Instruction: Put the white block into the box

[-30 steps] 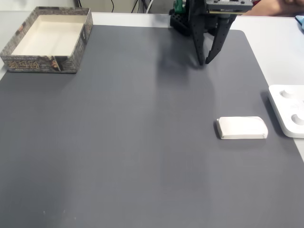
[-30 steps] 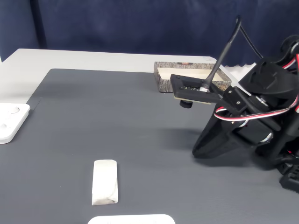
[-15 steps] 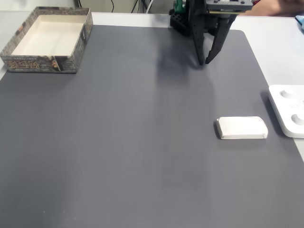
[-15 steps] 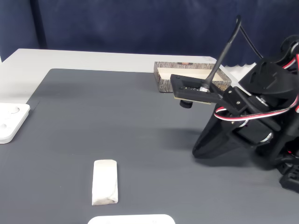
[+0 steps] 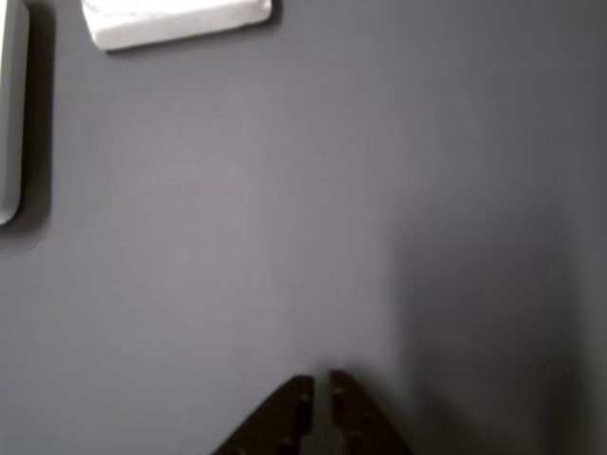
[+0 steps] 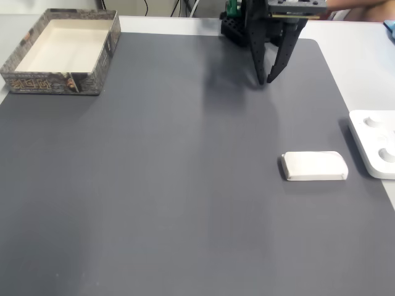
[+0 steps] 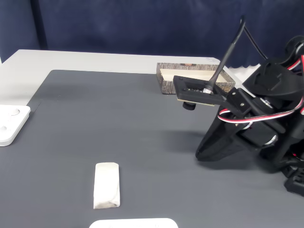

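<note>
One small oblong white block with rounded corners (image 6: 315, 166) lies flat on the dark grey mat (image 6: 173, 185), its long axis running left to right in a fixed view, with its right end pointing at the flat white device (image 6: 374, 143) just beside it at the mat's right edge. In a fixed view from the other side the same block (image 7: 106, 185) runs near to far, with a faint crease-like smudge at its near end. No brand or label can be read on it.

At the mat's far left corner sits the rectangular box with a beige interior and brownish patterned rim (image 6: 52, 82); the pattern on its outer wall looks like printed characters, too blurred to read. Block and box are well apart, at opposite sides of the mat.

Near the mat's far edge, the black two-finger gripper (image 6: 266, 79) points downward and holds nothing. In the other view its dark fingertips (image 5: 321, 398) stand nearly together, a thin slit between them, with the block (image 5: 175, 19) far off at the top edge.
</note>
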### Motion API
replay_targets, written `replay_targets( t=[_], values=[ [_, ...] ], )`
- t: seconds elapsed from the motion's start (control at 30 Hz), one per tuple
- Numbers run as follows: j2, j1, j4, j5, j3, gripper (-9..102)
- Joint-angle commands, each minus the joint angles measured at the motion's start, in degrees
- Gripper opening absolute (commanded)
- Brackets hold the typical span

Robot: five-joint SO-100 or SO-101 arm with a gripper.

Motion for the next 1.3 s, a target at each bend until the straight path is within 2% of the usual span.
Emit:
replay_targets(
  t=[0.0,1.0,1.27],
  values=[
    [2.11,-0.09,0.09,-0.26,1.14,-1],
    [0.97,-1.05,-0.26,-0.26,1.14,-1],
    [-12.74,-1.58,-0.44,-3.96,-9.93,-2]
  ],
)
